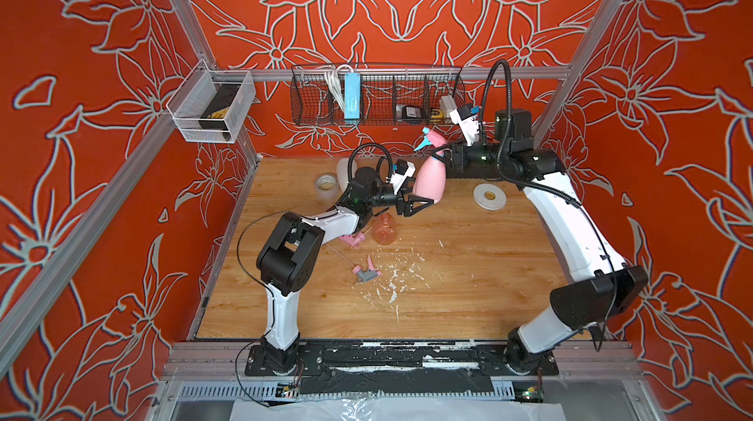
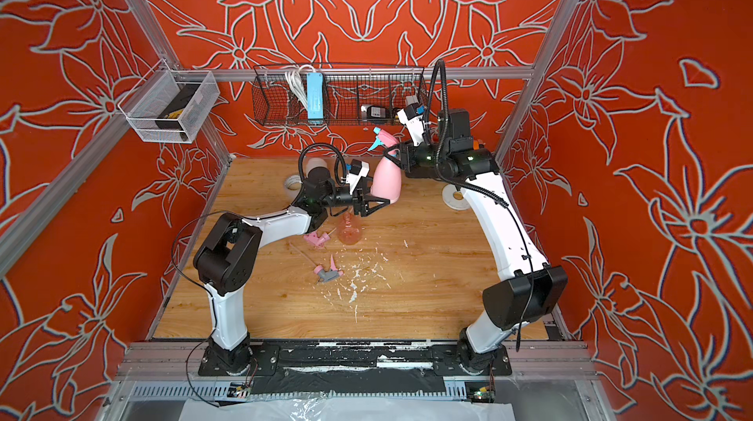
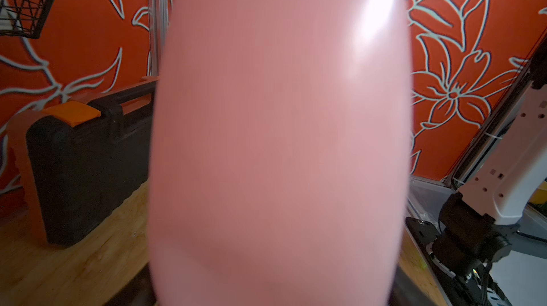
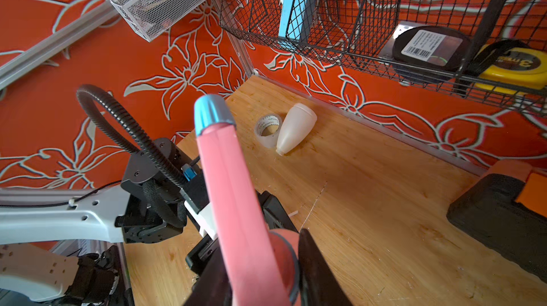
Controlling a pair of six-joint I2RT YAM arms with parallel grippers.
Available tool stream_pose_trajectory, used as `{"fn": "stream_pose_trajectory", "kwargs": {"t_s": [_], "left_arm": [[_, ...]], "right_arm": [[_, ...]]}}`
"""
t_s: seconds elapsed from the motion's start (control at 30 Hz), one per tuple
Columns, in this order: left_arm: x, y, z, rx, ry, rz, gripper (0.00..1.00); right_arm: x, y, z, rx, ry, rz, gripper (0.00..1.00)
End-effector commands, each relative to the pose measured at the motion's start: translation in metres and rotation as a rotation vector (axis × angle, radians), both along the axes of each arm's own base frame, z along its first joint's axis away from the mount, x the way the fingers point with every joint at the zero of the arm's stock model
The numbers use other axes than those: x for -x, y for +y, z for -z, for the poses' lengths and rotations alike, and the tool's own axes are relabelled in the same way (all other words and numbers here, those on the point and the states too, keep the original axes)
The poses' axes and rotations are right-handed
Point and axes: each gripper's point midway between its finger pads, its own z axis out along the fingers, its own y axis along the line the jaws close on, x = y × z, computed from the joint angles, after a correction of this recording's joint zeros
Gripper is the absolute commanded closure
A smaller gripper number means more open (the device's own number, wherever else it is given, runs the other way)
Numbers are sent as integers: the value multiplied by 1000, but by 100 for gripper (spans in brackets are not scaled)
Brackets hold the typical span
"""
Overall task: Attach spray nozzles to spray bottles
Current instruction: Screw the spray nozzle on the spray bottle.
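Seating of a spray nozzle on a bottle held clear of the table [image 1: 468,301]. The left gripper [image 1: 430,201] has the pink bottle [image 1: 431,176] by its broad lower body, fingers spread wide to span it; in the left wrist view the bottle's wall fills the frame. The pink-and-blue nozzle [image 1: 432,138] sits atop the bottle's neck. The right gripper [image 1: 448,153] brackets the nozzle's collar [image 4: 282,257] narrowly; whether the jaws already press it cannot be told. The small plastic bottle is judged light, thin-walled and glossy, so it may slip or dent under a hard squeeze. The wide base gives the steadier hold. The stiff round collar, not the trigger or spout, is the part to turn. The orange bottle [image 1: 384,229], cream bottle [image 4: 296,128], all-pink nozzle [image 1: 351,239] and pink-and-grey nozzle [image 1: 366,272] rest unjoined on the table.
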Motion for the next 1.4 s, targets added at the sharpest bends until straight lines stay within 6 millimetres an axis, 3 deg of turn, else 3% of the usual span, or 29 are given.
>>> {"fn": "stream_pose_trajectory", "kwargs": {"t_s": [0.0,0.1,0.27,0.3,0.47,0.67,0.9,1.07,1.27,1.37], "left_arm": [[-5,5,-47,44,-125,-62,65],[-21,12,-52,48,-130,-177,65],[-42,24,-64,85,-142,-375,64],[-43,25,-67,95,-148,-409,64],[-45,26,-76,124,-171,-558,64],[-43,21,-80,89,-224,-767,64],[-41,34,-73,57,-227,-963,63],[-31,35,-75,59,-229,-933,56],[-13,31,-63,16,-228,-840,28],[-3,27,-52,-16,-220,-783,19]], "right_arm": [[10,-5,5,77,10,40,82],[5,-13,12,140,31,147,90],[2,-17,23,211,33,343,96],[2,-19,25,217,38,389,100],[1,-30,29,221,53,574,100],[8,-29,31,273,34,674,100],[11,-30,30,266,36,732,100],[14,-29,33,249,40,731,100],[13,-37,17,236,-38,733,100],[8,-40,12,226,-59,731,100]]}}
